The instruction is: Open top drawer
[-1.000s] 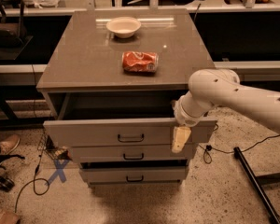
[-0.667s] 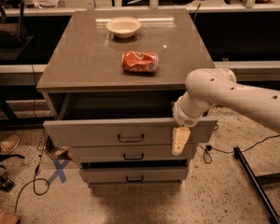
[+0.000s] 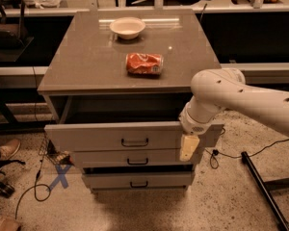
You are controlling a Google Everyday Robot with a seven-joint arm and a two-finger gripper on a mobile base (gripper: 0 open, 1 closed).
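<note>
Top drawer: it is standing partly pulled out from under the surface, showing a dark gap behind its flat grey front. Judging by this, the opening is well under way.
Handle: the small dark bar is sitting at the centre of the front, with nothing on it.
Tool: it is hanging downward off the white arm, overlapping the right end of the drawer front and well apart from the handle. It is probably placed there to work the drawer by its edge.
Tool state: apart or together, I cannot tell; whether it is touching or gripping the front is not showing either.
Lower drawers: the middle drawer and bottom drawer are sitting further back than the top one.
Surface load: a bowl and a red can are resting on top, clear of the drawer's travel.
</note>
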